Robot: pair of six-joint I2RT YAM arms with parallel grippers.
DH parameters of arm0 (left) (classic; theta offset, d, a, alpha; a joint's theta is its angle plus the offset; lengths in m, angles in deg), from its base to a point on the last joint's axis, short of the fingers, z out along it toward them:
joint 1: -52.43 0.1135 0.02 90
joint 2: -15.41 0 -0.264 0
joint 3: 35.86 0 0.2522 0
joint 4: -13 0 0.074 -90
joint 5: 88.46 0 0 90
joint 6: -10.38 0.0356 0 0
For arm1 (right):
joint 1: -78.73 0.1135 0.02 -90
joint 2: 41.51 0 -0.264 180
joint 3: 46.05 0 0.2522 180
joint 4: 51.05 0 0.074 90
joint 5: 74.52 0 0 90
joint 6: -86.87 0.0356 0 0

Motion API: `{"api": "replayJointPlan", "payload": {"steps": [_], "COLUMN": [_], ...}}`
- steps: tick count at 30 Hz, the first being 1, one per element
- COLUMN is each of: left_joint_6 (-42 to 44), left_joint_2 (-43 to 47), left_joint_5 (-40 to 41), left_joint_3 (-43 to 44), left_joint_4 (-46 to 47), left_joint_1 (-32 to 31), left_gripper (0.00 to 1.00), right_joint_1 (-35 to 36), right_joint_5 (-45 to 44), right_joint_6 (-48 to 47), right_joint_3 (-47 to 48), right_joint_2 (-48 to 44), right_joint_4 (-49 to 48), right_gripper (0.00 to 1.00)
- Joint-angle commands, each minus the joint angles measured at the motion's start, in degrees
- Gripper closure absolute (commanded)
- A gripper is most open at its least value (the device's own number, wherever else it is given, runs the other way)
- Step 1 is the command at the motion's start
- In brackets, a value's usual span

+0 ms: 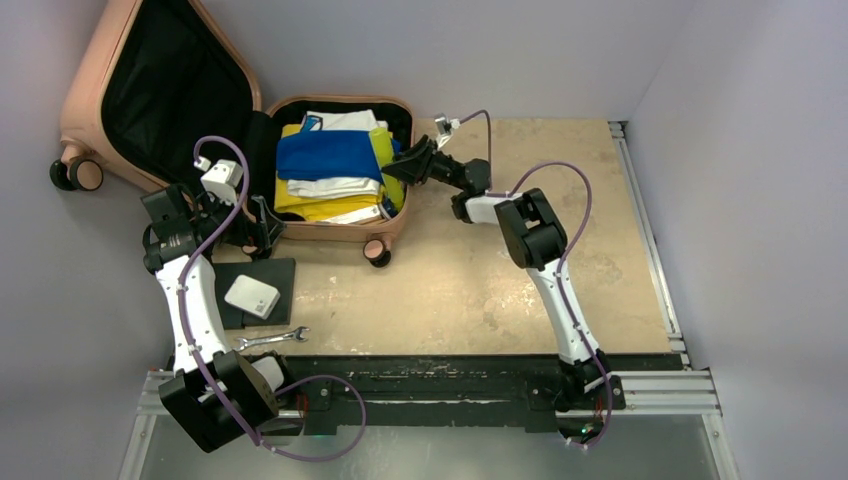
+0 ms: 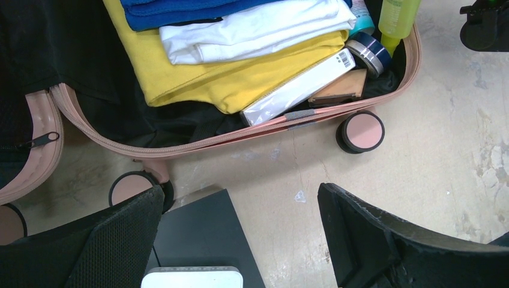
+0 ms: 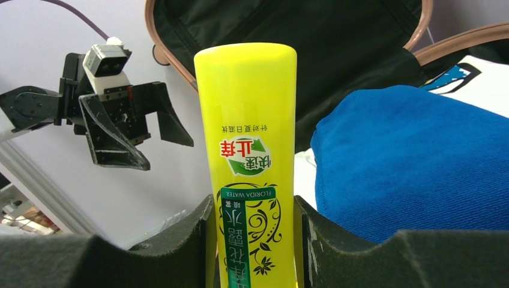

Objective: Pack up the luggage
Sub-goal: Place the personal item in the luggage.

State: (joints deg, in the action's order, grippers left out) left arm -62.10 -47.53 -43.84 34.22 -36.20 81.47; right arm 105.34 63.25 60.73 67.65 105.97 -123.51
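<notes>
The large salmon-pink hard-shell suitcase (image 1: 335, 231) lay open at the far left of the beige table (image 1: 520, 270). Its black-lined lid was propped up to the left. Its lower half lay flat and was packed with a folded blue towel (image 1: 328, 155), a white shirt (image 1: 330, 187) and a yellow garment (image 1: 310, 207). The right arm rose from its base at the near edge to a high elbow, and its forearm stretched left toward the suitcase's right wall. The right gripper (image 1: 402, 165) reached over that rim, its padded fingers (image 3: 174, 240) clamped on a tall yellow plastic bottle with a green label (image 3: 249, 150), which sat just beside the blue towel. The left arm stood up from its base, its white link sloping away from the near edge, and bent at the wrist so the left gripper (image 2: 240, 191) pointed right along the suitcase's near wall. Its jaws were spread wide apart and held nothing. It hung above the edge of a flat black pad (image 1: 275, 275) carrying a small white box (image 1: 252, 297). A steel wrench (image 1: 272, 340) lay near the table's front edge.
</notes>
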Motion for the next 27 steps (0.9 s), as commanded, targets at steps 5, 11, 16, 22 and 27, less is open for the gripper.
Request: {"api": "replayJointPlan", "payload": {"steps": [5, 11, 16, 22, 27], "left_joint_6": [0.06, 0.15, 0.07, 0.22, 0.28], "left_joint_2": [0.34, 0.27, 0.18, 0.31, 0.69], "left_joint_5": [-2.43, -2.68, -2.95, -3.27, -3.52], "left_joint_3": [-0.12, -0.13, -0.04, 0.05, 0.17], "left_joint_4": [0.46, 0.49, 0.46, 0.26, 0.06], "left_joint_1": [0.66, 0.65, 0.66, 0.65, 0.66], "left_gripper": [0.01, 0.01, 0.01, 0.01, 0.01], "right_joint_1": [-1.67, -2.82, -4.24, -6.33, -8.42], "right_joint_5": [0.52, 0.72, -0.27, -1.02, -2.17], "right_joint_6": [-4.78, -8.15, -11.37, -18.1, -25.19], "right_joint_3": [-0.99, -2.68, -3.77, -3.56, -5.14], "right_joint_2": [-3.08, -4.47, -6.82, -10.8, -15.38], "right_joint_4": [-13.34, -11.54, -7.91, 2.53, 12.2], "right_gripper": [0.69, 0.09, 0.01, 0.01, 0.01]}}
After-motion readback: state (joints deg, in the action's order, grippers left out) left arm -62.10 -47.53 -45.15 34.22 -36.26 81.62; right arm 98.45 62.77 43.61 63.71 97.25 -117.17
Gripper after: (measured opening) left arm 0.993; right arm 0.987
